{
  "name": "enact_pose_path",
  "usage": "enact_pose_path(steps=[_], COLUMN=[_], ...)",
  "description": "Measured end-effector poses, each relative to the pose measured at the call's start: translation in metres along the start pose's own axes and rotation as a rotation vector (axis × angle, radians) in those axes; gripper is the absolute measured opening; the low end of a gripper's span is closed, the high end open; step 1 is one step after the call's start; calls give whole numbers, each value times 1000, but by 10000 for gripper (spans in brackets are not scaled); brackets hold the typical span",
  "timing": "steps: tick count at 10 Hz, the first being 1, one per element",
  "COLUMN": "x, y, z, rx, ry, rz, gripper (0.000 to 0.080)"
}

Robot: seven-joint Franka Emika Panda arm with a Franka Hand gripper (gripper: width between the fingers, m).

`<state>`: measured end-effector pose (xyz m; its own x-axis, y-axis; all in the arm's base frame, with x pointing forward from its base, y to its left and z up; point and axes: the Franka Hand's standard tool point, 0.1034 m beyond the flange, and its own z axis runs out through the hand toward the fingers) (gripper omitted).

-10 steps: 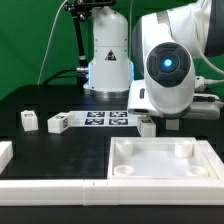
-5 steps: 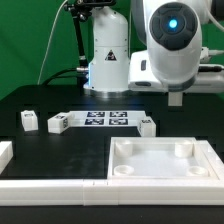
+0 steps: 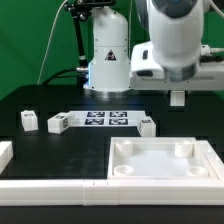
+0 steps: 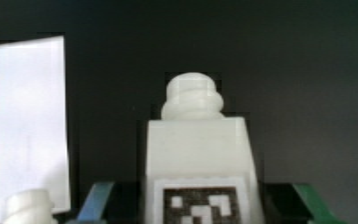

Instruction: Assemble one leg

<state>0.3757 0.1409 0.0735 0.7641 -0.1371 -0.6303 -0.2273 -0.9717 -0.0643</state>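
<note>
Along the lower right of the exterior view lies the tray (image 3: 160, 183), rim up, with a raised boss (image 3: 181, 149) near its far corner. Behind it, across the middle of the frame, sits the marker board (image 3: 105, 119), with a loose block (image 3: 147, 124) just beside its right end, another loose block (image 3: 58, 124) at its left end and a third block (image 3: 28, 120) further left. Above them, right of centre, the gripper (image 3: 178, 94) hangs clear of the table, clenched on the leg (image 3: 178, 99). In the wrist view, dark fingers (image 4: 98, 200) press both sides of the leg's tagged end. The robot's white base (image 3: 108, 60) stands furthest back.

The hold is only at one end, so most of the leg juts past the fingers. If the tip strikes the tray's rim or meets a boss off-centre, the leg would likely pivot or slip in the grasp.

Its long axis appears tilted, with the rounded stepped tip (image 4: 192, 95) pointing down, away from the wrist, and the tag (image 4: 202, 203) facing the wrist camera.
</note>
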Motion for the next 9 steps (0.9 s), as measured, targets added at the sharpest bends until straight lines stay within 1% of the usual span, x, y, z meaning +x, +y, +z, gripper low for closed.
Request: enact_pose_path(steps=[1, 2, 4, 5, 6, 7, 8, 9], x=[6, 13, 26, 33, 38, 43, 44, 51], y=[1, 1, 3, 5, 5, 5, 5, 2], z=[-3, -13, -30, -36, -42, -49, -52, -60], rx=[6, 3, 16, 16, 23, 31, 32, 44], ry=[62, 144, 314, 392, 466, 574, 611, 720], rz=[-16, -35, -83, -114, -114, -119, -123, -128], gripper=[288, 288, 288, 288, 288, 288, 288, 288])
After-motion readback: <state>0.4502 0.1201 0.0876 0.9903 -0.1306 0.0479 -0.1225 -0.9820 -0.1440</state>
